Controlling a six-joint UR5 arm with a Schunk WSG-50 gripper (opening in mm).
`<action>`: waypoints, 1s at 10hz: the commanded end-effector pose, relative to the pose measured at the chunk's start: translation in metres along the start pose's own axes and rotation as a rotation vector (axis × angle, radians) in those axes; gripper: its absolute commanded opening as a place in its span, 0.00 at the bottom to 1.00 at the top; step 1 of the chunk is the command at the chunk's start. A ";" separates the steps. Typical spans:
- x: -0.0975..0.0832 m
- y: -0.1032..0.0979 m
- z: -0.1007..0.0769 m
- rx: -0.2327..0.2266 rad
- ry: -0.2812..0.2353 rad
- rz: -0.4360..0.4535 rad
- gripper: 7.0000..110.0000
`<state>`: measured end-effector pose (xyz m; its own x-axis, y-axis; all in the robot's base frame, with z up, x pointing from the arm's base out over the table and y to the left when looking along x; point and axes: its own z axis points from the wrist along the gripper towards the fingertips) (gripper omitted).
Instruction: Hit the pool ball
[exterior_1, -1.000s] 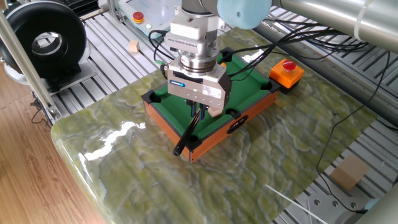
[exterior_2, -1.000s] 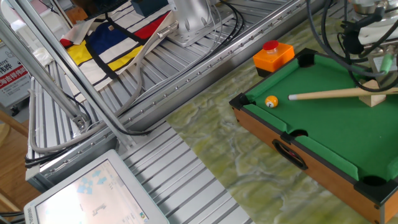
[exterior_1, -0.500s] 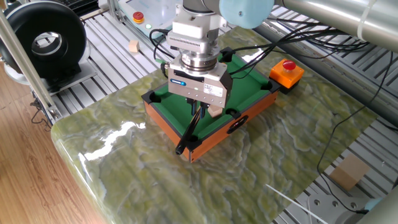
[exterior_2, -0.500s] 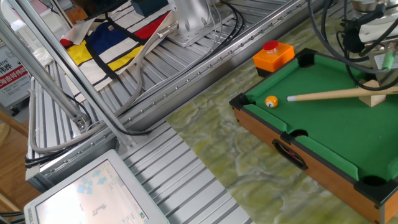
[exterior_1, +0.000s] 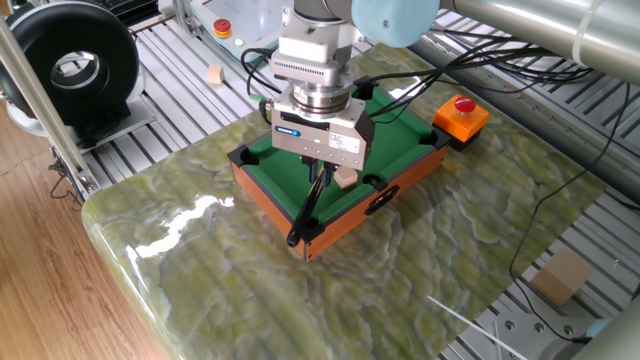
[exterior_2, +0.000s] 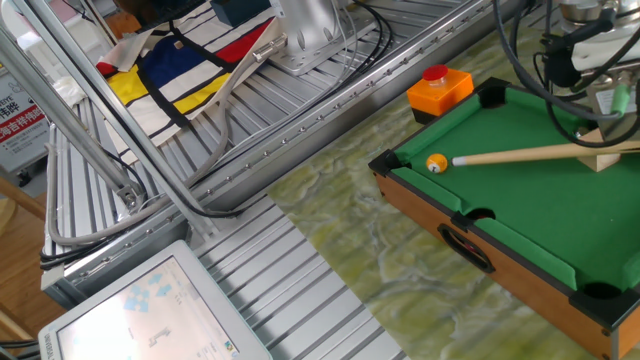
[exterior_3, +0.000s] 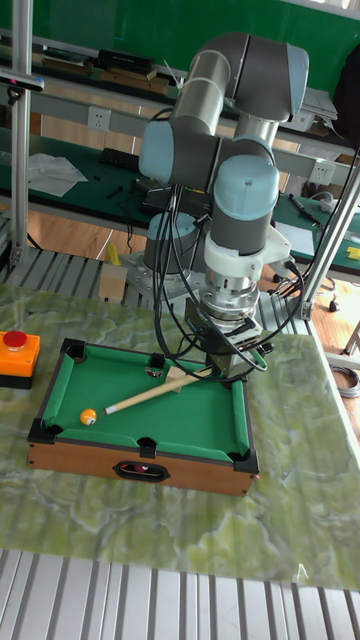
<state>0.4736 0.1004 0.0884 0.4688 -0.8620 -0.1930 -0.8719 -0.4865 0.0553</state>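
The red button on its orange box (exterior_3: 18, 357) sits on the marbled worktop (exterior_3: 120, 520), well to the left of the tool and just outside the small pool table (exterior_3: 140, 462). On the green felt, the pool ball (exterior_3: 88, 416) lies near the table's left end, far from the tool, with the pale tip of the cue (exterior_3: 150, 394) just beside it; whether they touch cannot be told. The cue runs rightward and upward over a tan wooden block (exterior_2: 603, 160) into the tool (exterior_3: 225, 368), whose fingers are closed on the cue's butt end above the table's right part.
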 end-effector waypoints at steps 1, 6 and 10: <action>0.000 -0.001 -0.002 0.005 -0.006 -0.008 0.00; 0.012 0.003 -0.010 -0.011 -0.004 -0.013 0.00; -0.001 0.002 -0.008 -0.001 -0.054 0.001 0.00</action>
<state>0.4735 0.0928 0.0937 0.4718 -0.8552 -0.2145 -0.8666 -0.4946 0.0656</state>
